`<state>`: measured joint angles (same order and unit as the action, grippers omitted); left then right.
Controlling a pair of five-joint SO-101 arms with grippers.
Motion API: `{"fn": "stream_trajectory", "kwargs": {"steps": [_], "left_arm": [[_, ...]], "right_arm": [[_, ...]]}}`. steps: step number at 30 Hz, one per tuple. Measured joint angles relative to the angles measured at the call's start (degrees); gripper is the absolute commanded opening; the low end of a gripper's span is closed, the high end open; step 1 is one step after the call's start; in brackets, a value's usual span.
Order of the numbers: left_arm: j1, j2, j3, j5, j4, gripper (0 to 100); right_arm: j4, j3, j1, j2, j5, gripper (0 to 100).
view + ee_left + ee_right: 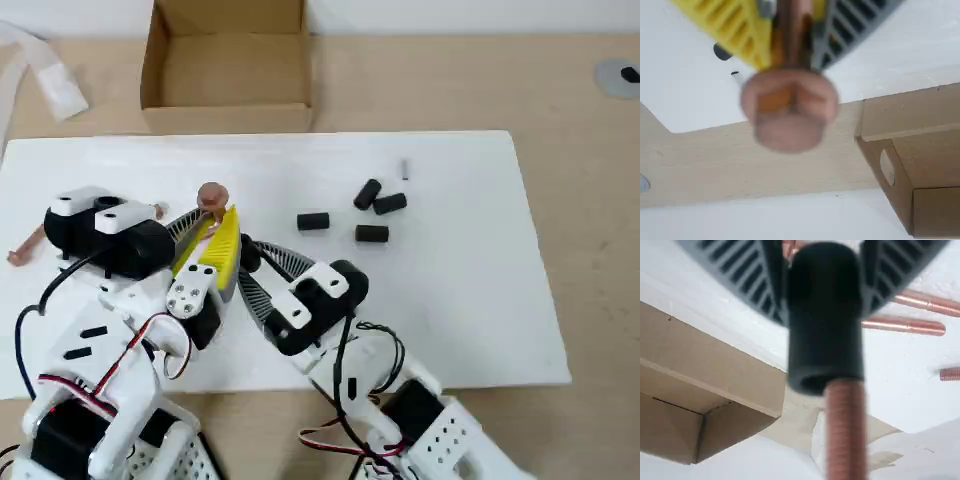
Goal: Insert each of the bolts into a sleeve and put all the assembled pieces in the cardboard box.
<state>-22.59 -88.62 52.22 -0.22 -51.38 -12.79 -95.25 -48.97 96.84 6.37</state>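
Bolt meets sleeve over the left half of the white sheet [470, 300]. We see the left gripper [211, 220] with its yellow finger and its grey finger clamped on the shank of a copper bolt [789, 112], just behind the broad head. That bolt's long axis runs slantwise over the sheet. The head points toward the sheet's far edge, and the threaded end points near and right, at the right gripper [250, 262].

The right gripper's 2 grey ribbed fingers are pressed tight on a black sleeve [825, 330]. Its long axis lines up with the bolt and its open mouth faces the thread. In the right wrist view the threaded tip sits at that mouth. It seems to be just inside, though we cannot be sure how deep.

4 loose sleeves [372, 234] lie flat in a small cluster on the sheet, to the right of the grippers and well apart from them. 2 lie along the sheet's long edges and 2 are slanted. Loose bolts [904, 326] lie flat on the sheet's left part, with another close to its left edge.

The cardboard box [225, 118] stands open on the wooden worktop [560, 100], just beyond the sheet's far edge and toward its far left corner.
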Motion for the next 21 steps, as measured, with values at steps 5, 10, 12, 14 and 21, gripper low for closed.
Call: {"fn": "stream_trajectory", "kwargs": {"steps": [5,10,12,14,21], "left_arm": [[0.00,0.00,0.00,0.18,0.00,0],[0.00,0.00,0.00,0.18,0.00,1],[0.00,0.00,0.70,0.35,1.14,1],[0.00,0.35,2.64,0.44,3.43,1],[0.00,0.44,5.36,1.76,5.27,1]], "right_arm": [[0.00,0.00,0.00,0.00,0.00,0.9],[0.00,0.00,0.00,0.00,0.00,0.9],[0.00,0.00,0.00,0.00,0.00,0.9],[0.00,0.00,0.00,0.00,0.00,0.9],[0.00,0.00,0.00,0.00,0.00,0.9]]}}
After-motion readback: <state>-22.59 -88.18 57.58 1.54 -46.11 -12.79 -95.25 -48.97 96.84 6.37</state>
